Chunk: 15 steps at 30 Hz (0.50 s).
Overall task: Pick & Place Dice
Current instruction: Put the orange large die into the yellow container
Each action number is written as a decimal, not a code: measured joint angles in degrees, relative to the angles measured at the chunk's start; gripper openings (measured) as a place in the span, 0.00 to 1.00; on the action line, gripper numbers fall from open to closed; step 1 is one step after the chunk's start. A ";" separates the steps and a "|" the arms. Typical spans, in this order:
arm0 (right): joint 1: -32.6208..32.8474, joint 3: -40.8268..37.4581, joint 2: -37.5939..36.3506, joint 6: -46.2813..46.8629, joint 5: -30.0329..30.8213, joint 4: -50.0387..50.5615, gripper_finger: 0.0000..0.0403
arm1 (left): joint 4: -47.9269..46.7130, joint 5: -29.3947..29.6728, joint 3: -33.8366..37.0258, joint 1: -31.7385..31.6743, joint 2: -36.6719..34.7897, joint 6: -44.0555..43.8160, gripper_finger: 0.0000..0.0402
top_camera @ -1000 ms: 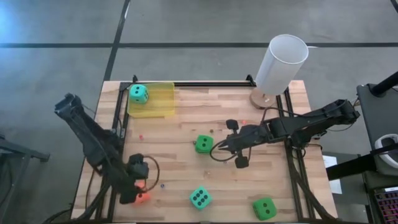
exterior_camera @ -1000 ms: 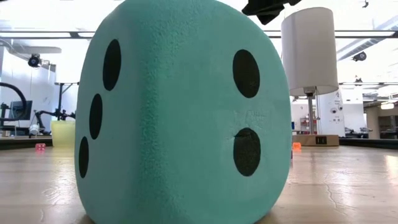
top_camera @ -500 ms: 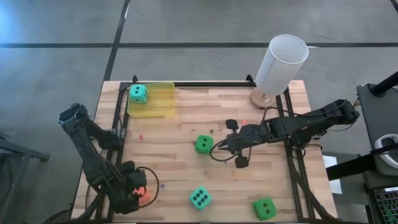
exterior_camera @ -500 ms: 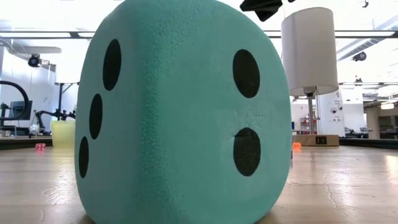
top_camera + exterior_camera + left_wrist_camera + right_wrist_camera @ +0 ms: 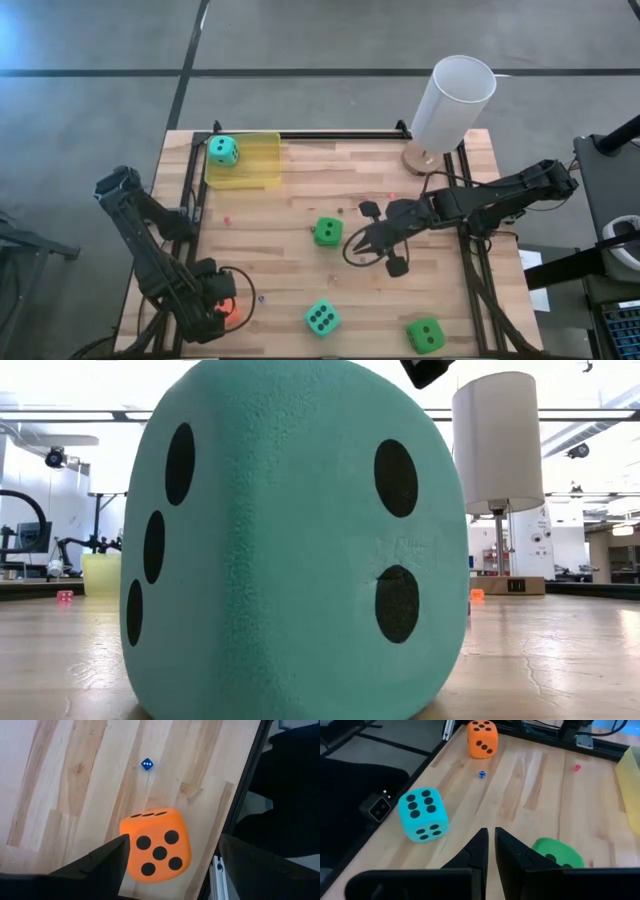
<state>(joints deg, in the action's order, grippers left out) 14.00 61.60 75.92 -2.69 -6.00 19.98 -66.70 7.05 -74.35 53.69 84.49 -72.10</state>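
Bearing only black pips, orange-red die [image 5: 156, 844] below left gripper [image 5: 170, 862] fingers.

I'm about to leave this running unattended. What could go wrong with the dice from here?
1. The orange die sits close to the table edge. The left gripper has open jaws well above it, and an off-centre close could push it off.
2. The right gripper, jaws shut, is well clear of a green die but might nudge it rather than grasp it.
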 joint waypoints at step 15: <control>0.00 -0.02 0.11 2.22 -0.04 0.08 0.07 | 0.00 0.00 0.00 0.00 0.00 -1.19 0.73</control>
<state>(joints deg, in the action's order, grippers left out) 14.00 61.58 76.03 -0.47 -6.04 20.06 -66.70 7.05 -74.35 53.69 84.49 -73.28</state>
